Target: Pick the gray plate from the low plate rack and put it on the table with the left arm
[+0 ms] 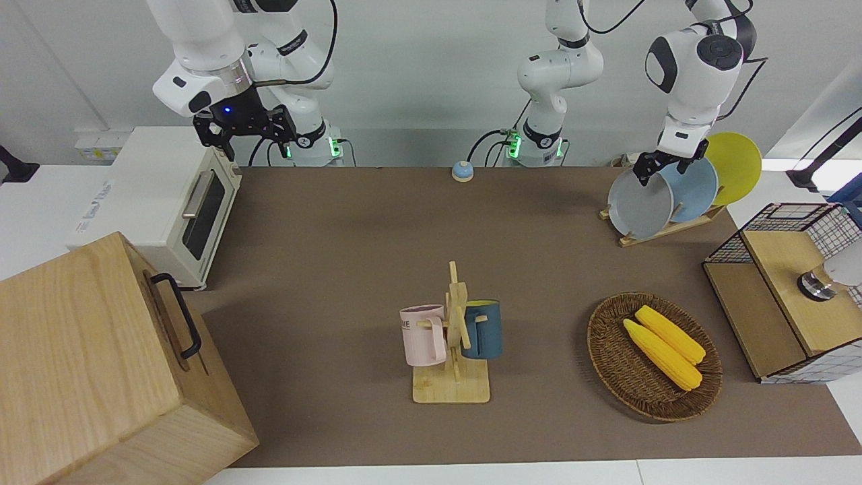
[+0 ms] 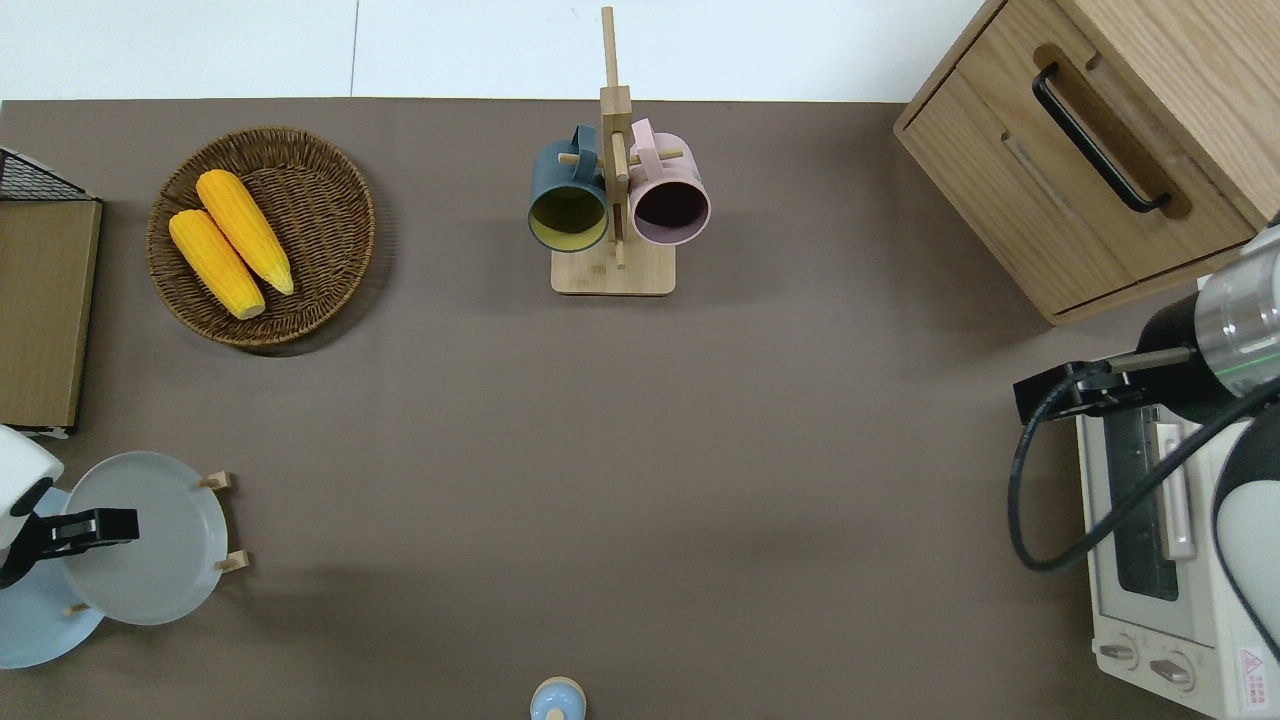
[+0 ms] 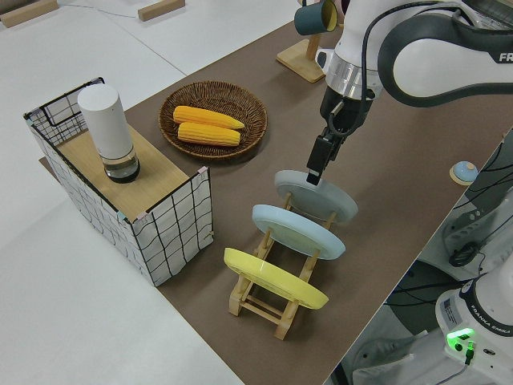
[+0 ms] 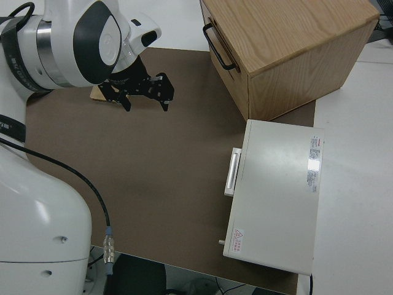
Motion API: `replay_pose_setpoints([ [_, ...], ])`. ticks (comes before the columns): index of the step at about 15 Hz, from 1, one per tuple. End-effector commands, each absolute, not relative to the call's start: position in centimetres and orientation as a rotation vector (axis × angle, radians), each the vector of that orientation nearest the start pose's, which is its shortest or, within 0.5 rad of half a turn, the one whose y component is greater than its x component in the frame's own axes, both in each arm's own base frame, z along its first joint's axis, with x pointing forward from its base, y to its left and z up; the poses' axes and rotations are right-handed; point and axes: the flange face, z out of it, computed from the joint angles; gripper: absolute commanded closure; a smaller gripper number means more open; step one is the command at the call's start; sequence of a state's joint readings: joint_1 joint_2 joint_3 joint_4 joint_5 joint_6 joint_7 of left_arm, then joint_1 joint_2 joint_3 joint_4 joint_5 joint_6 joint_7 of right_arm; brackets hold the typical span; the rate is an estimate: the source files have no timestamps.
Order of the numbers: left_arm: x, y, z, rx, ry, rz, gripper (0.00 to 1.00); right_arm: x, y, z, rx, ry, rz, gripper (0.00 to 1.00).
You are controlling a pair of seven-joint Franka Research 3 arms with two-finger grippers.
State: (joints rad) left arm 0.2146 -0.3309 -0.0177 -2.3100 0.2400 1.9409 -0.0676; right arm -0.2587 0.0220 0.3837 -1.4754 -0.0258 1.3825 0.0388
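Observation:
The gray plate [image 1: 640, 204] leans in the low plate rack [image 1: 663, 230] at the left arm's end of the table [image 1: 337, 242], in the slot nearest the table's middle. A light blue plate [image 1: 693, 188] and a yellow plate [image 1: 735, 165] stand in the other slots. My left gripper [image 1: 648, 168] reaches down to the gray plate's upper rim, with its fingers open. The overhead view shows this gripper [image 2: 95, 525] lying across the plate [image 2: 150, 560], and the left side view shows its fingers [image 3: 315, 168] meeting the rim. My right gripper [image 4: 146, 99] is parked and open.
A mug tree [image 1: 452, 337] with a pink and a blue mug stands mid-table. A wicker basket [image 1: 616, 364] with corn and a wire crate [image 1: 781, 296] lie farther from the robots than the rack. A toaster oven [image 1: 168, 202], a wooden cabinet [image 1: 87, 364] and a small bell [image 1: 462, 171] are also here.

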Motion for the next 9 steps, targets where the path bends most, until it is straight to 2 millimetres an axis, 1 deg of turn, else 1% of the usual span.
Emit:
replay_pose_setpoints([
  [1, 42.4, 10.6, 46.3, -2.866, -0.248, 0.054, 0.01, 53.6, 6.0, 64.6, -3.167, -0.108, 0.179, 0.017],
  [2, 42.4, 10.6, 46.0, -2.867, -0.246, 0.06, 0.02, 53.6, 5.9, 64.6, -3.167, -0.106, 0.179, 0.017],
  [3, 42.4, 10.6, 45.9, -2.867, -0.246, 0.06, 0.06, 53.6, 6.0, 64.6, -3.169, -0.108, 0.178, 0.017],
  [4, 42.4, 10.8, 45.9, -2.867, -0.25, 0.063, 0.14, 53.5, 6.0, 64.6, -3.168, -0.108, 0.176, 0.017],
  [7, 42.5, 10.7, 45.1, -2.87, -0.245, 0.087, 0.47, 53.6, 6.0, 64.6, -3.167, -0.108, 0.179, 0.017],
  [9, 42.7, 10.7, 44.7, -2.871, -0.239, 0.091, 0.63, 53.6, 5.9, 64.6, -3.169, -0.105, 0.179, 0.017],
])
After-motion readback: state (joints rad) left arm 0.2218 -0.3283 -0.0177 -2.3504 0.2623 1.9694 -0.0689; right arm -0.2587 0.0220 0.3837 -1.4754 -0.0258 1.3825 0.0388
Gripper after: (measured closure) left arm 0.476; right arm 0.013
